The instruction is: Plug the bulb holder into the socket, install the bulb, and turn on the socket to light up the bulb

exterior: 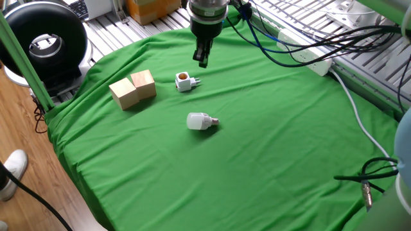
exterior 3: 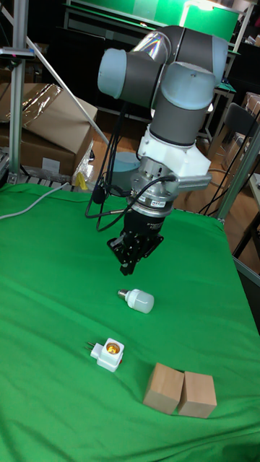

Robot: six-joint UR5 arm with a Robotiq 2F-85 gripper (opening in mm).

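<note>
Bulb holder, the small white cube-like adapter point(exterior: 184, 81) with an orange-brown screw opening, lies on the green cloth, prongs pointing right, just nearer and left of the dark two-finger gripper point(exterior: 203, 59), which hangs empty, fingers seemingly narrow, above it.

Green-clothed table point(exterior: 276, 147): bulb point(exterior: 200, 121), bulb holder point(exterior: 185, 81), blocks point(exterior: 133, 89)

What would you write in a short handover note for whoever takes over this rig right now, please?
Gripper: empty, above the cloth behind the bulb holder; open or shut, cannot tell.
Bulb holder: upright on the green cloth, untouched.
Bulb: lying loose nearer the front.
Socket: at the far right edge, nothing plugged in that I can see.
Done: nothing.
Left: plug holder, fit bulb, switch on.
</note>
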